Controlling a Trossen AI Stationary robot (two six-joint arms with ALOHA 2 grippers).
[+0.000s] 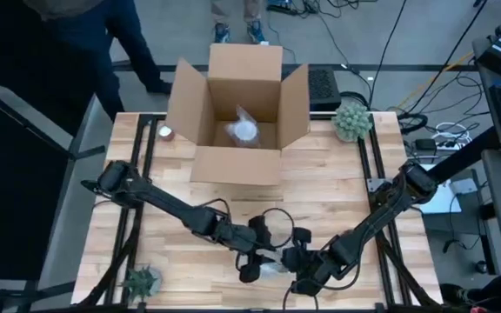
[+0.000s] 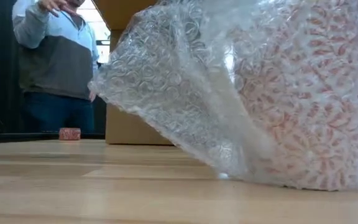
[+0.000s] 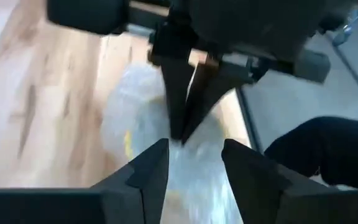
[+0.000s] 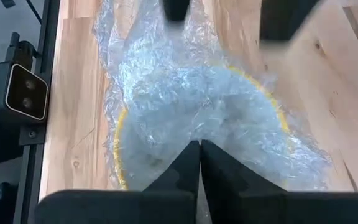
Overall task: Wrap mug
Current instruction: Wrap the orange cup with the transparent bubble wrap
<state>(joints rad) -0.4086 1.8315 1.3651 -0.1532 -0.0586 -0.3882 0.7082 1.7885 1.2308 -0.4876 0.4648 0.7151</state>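
Both grippers meet at the table's near edge: right gripper [image 4: 200,163] pinches bubble wrap [image 4: 185,81]; left gripper [image 3: 194,165] open. Keep tension over mug [image 2: 303,93].

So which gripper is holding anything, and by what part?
The right gripper pinches the bubble wrap over the mug. The left gripper is open, holding nothing.

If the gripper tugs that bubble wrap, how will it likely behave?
The bubble wrap looks floppy: it lies crumpled in loose folds, so a tug would probably drag a flap, not the whole. Its glossy film may slip. The right gripper, shut on it, likely pinches a thin layer.
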